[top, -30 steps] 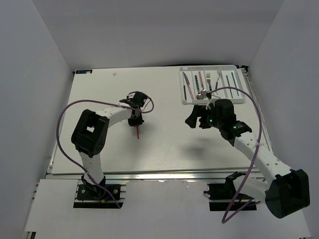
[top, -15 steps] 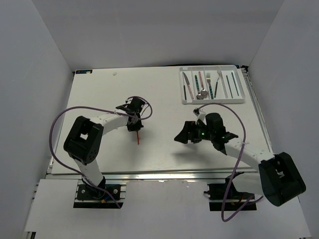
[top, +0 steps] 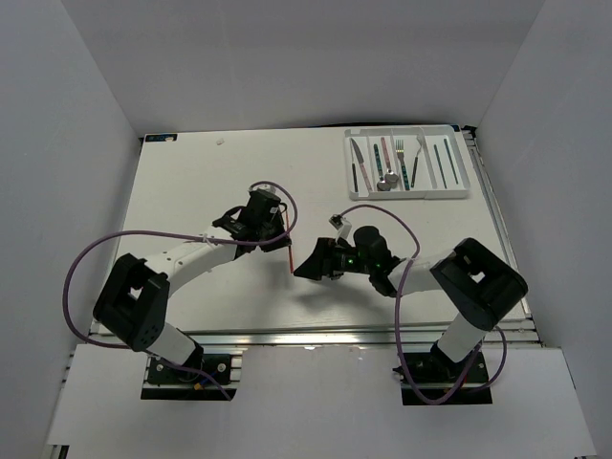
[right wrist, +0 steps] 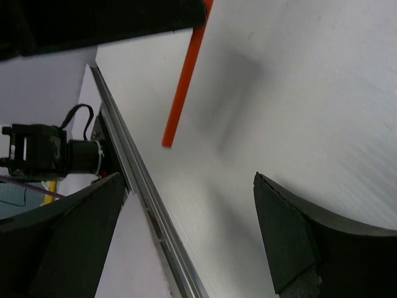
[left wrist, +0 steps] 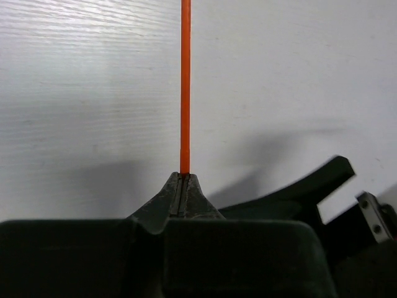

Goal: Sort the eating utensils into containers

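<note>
- Red chopstick (left wrist: 185, 87) is pinched partway along by the left jaws, which are pressed tight on it. It is held out over the white desk (top: 191, 182).
- Right jaws are spread wide, just beside the chopstick's free end and not touching it.
- White tray (top: 411, 196) sits at the desk's far right corner, with other utensils (top: 399, 151) lying in its compartments.

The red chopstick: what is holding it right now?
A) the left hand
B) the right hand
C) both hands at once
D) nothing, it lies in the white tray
A: the left hand is pinched shut partway along the red chopstick, while the right hand stands open near its free end without touching it.
</note>
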